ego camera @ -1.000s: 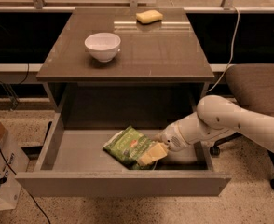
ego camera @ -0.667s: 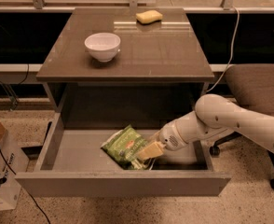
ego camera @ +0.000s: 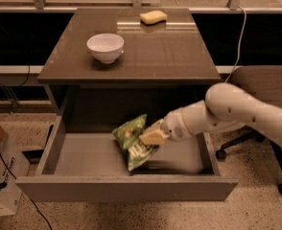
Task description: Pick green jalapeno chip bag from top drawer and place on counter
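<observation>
1 chip bag (ego camera: 130, 146) | 1 bowl (ego camera: 105, 47) | 1 sponge (ego camera: 153, 17) | 1 drawer (ego camera: 126, 189) | 1 end effector (ego camera: 150, 137) — in drawer

Office: chair (ego camera: 270, 78); pincer (ego camera: 153, 134), bag (ego camera: 130, 139) in drawer (ego camera: 83, 153)

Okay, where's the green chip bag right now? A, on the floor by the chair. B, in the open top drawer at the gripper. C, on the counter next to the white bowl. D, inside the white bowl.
B: the green jalapeno chip bag is tilted up inside the open top drawer, the gripper gripping its right side; the counter carries the white bowl and the yellow sponge.
</observation>
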{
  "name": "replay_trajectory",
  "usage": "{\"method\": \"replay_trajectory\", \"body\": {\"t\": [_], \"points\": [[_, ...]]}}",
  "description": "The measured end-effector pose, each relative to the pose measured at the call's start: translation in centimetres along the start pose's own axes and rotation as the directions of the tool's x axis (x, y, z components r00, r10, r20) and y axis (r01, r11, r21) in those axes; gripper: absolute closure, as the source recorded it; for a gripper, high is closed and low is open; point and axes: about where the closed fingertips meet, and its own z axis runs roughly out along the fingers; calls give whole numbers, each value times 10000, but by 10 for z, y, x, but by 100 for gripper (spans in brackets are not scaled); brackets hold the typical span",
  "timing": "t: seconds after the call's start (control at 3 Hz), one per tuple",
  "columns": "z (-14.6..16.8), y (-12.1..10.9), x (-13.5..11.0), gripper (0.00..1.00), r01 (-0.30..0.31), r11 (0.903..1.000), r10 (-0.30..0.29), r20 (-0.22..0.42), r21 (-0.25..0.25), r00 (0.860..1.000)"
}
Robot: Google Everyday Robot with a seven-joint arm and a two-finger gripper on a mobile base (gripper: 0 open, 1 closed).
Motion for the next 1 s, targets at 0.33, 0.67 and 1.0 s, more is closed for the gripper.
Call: {"method": "replay_trajectory", "body": {"t": [0.33, 0.67, 1.0], "points": [[-24, 7, -36, 100, 525, 9986, -525, 104, 34, 9986], [-80, 16, -85, 100, 1695, 9840, -1716, 378, 543, 9844], [-151, 7, -145, 100, 2956, 9397, -3008, 50, 1718, 9537]]}}
